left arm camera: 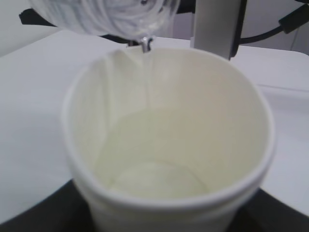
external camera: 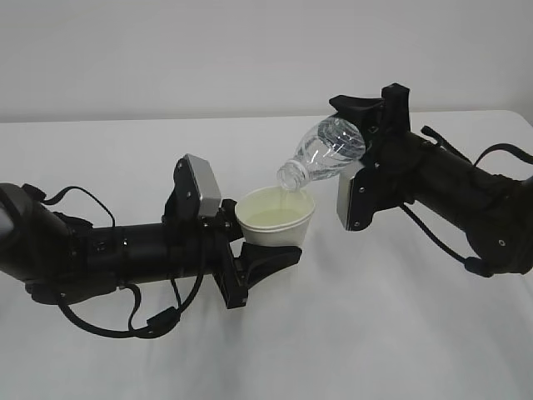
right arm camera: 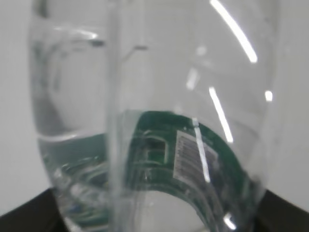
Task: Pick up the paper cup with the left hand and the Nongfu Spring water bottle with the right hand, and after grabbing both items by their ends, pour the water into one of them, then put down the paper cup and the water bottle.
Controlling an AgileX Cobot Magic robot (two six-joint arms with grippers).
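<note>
Exterior view: bottle over cup.

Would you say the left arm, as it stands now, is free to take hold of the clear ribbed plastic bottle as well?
Probably not: the left claw is already closed around the white paper cup, which holds liquid. The clear ribbed plastic bottle is tilted above the cup's rim in the right claw, so the left arm has no free grip.

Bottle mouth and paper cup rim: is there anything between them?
Nothing solid. In the left wrist view, only a thin stream of water falls from the bottle mouth toward the paper cup.
</note>
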